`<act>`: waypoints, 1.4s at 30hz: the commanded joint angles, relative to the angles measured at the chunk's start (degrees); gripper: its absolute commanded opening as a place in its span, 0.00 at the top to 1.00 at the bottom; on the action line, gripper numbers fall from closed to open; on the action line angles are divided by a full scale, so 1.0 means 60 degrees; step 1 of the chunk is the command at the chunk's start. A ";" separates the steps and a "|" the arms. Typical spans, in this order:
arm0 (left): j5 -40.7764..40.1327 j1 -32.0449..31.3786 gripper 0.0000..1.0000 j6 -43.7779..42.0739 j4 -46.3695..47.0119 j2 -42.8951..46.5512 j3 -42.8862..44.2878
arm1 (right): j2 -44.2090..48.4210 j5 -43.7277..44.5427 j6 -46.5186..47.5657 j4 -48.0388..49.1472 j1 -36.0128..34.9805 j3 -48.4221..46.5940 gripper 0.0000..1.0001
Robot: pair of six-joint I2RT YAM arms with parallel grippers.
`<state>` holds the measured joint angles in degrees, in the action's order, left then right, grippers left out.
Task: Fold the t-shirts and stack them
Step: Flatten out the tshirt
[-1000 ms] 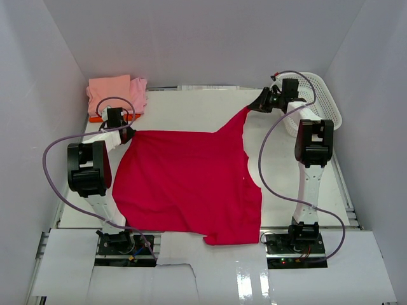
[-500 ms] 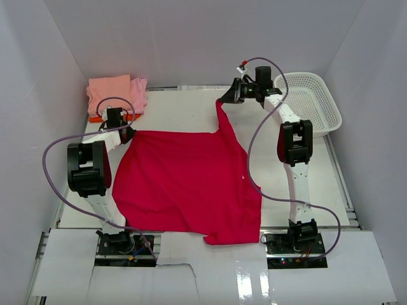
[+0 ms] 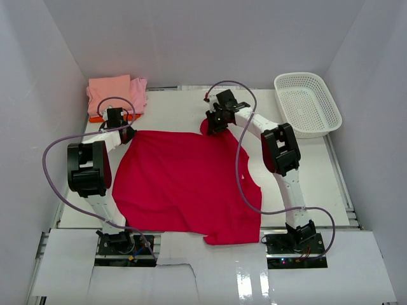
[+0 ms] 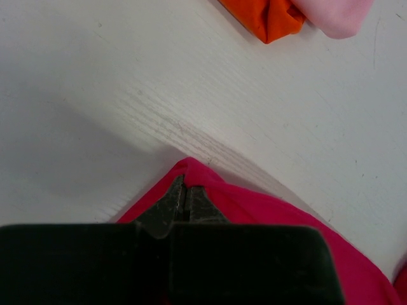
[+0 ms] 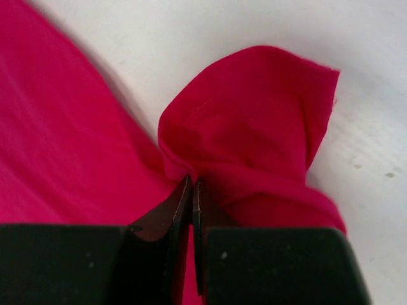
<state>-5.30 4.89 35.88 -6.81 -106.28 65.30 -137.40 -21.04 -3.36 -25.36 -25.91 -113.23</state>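
White table (image 3: 172, 108), crimson t-shirt (image 3: 184, 184) spread flat, left jaws, right jaws both clamping its far edge

My white worktop (image 3: 172, 111) carries the crimson t-shirt (image 3: 184, 184), spread mostly flat across its middle with the far right corner bunched up. In the far left corner the orange t-shirt (image 3: 96, 118) lies under the folded pink t-shirts (image 3: 117, 92). The white basket (image 3: 307, 105) sits at the far right.
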 commanded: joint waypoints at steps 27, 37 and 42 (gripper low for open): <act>0.0122 -0.0272 1.00 -0.0296 0.0080 0.0663 0.0089 | 0.1441 0.9628 0.5612 0.3817 -0.2581 0.1090 0.92; -0.0405 -0.0272 1.00 -0.0296 -0.0461 0.0867 0.0410 | 0.1133 0.9732 0.6507 0.4096 -0.2493 0.0678 0.92; -0.0566 -0.0243 1.00 -0.0311 -0.1105 0.1087 0.0923 | 0.1060 0.9965 0.6623 0.4110 -0.2435 0.0766 0.92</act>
<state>-6.90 3.51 34.46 -11.20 -104.22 67.24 -130.78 36.45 34.98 -4.05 -40.91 -107.92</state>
